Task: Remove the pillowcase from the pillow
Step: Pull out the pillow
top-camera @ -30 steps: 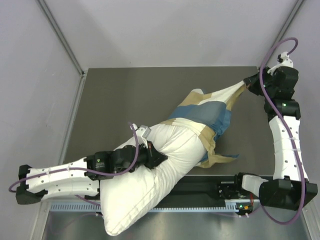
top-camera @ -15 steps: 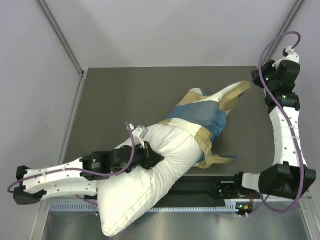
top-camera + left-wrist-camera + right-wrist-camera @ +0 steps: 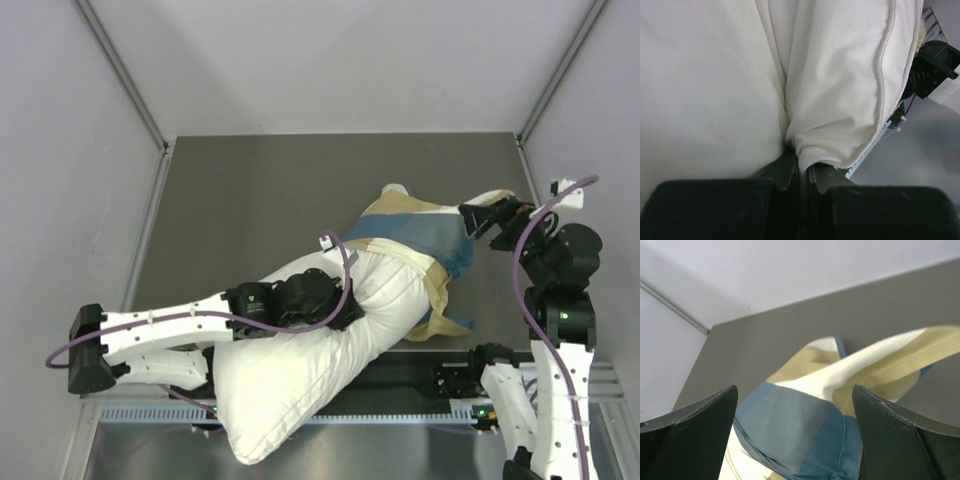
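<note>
Presently, the pillow (image 3: 300,385) lies slantwise across the near part of the table (image 3: 250,200), its bare white lower end hanging out past the near edge at the left, its far end up toward the right and covered. The pillowcase (image 3: 420,232) is bunched over that far end only: checks of blue, tan and cream, rumpled, with a loose tan-and-blue flap spilling onto the table on the right side, near the black rail (image 3: 400,372) that runs along the near edge. Most of the white cushion is out in the open, seam visible along its edge. Left arm reaches in low from the left, lying against the pillow's upper side. Left tool (image 3: 348,314) is pressed into the white fabric about mid-length; the wrist view shows its fingers (image 3: 785,170) drawn together with a pinched fold of the pillow's cover caught between them, cloth creasing away from the pinch. Right arm stands at the right edge of the table, elbow up, wrist turned toward the left. Right tool (image 3: 478,218) sits just beside the pillowcase's far right corner, where the cream and tan cloth tapers. Its fingers (image 3: 695,430) are spread wide, with no cloth between them; the checked cloth lies beyond the tips.
</note>
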